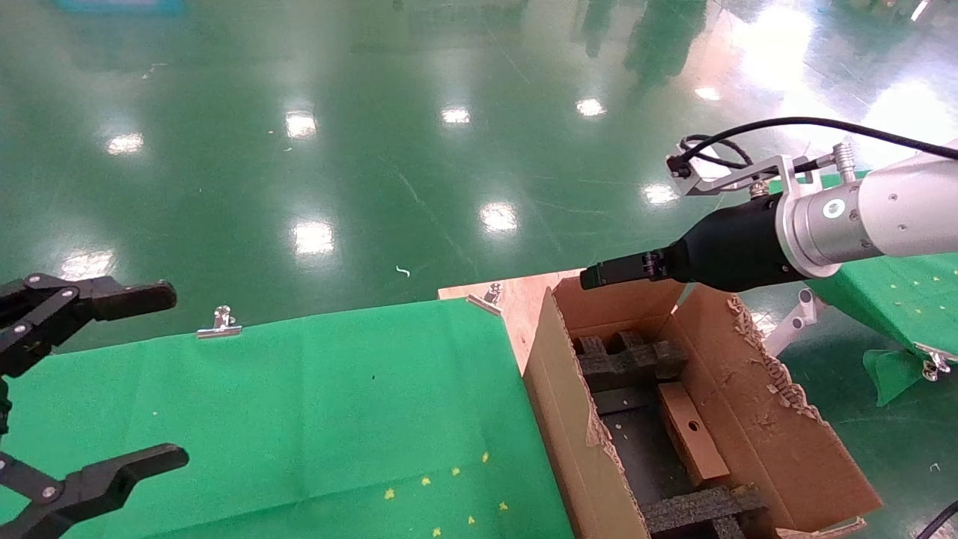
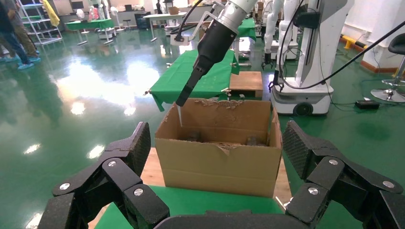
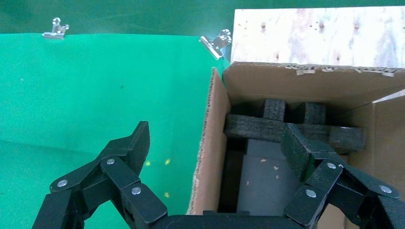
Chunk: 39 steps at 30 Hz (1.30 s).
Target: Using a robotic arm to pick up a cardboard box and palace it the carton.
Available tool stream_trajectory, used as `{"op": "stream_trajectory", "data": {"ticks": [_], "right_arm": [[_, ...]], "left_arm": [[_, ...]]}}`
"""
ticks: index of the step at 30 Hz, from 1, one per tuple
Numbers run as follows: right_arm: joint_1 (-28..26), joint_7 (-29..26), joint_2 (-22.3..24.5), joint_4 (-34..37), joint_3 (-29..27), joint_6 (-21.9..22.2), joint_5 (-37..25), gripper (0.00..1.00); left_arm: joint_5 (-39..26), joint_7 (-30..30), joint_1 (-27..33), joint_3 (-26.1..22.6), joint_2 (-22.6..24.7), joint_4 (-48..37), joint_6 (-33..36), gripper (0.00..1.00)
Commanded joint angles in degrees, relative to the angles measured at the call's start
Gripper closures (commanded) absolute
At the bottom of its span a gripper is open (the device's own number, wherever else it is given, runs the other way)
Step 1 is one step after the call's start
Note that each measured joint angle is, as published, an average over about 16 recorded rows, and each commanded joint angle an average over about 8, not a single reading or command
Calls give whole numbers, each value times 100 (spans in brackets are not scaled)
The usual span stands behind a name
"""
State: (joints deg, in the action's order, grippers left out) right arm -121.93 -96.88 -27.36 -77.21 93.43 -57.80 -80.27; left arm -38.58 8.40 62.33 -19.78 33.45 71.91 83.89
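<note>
Head view: small brown cardboard box with punched hole [image 1: 692,434] lies inside large ragged-flapped corrugated carton [image 1: 778,419] between black foam inserts [image 1: 625,359], apparently delivered; right gripper [image 3: 215,143] hovers above, fingers spread, empty; left gripper [image 1: 97,382] parked open over green cloth [image 1: 314,404].

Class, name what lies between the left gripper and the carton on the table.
In the head view, only bare green cloth stretches between the open left gripper and the carton, dotted with small yellow specks.

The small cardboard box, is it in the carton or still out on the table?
In. The cardboard box lies inside the carton between black foam inserts; the right tool hovers open above, holding nothing.
</note>
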Motion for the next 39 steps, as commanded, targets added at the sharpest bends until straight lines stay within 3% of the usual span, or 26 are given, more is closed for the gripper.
{"op": "stream_trajectory", "data": {"ticks": [1, 39], "right_arm": [[15, -42, -6, 0, 36, 52, -85, 0], [3757, 5339, -478, 225, -4800, -1717, 2359, 0]], "left_arm": [[0, 0, 0, 0, 0, 0, 0, 0], [1, -1, 1, -2, 0, -1, 0, 0]]}}
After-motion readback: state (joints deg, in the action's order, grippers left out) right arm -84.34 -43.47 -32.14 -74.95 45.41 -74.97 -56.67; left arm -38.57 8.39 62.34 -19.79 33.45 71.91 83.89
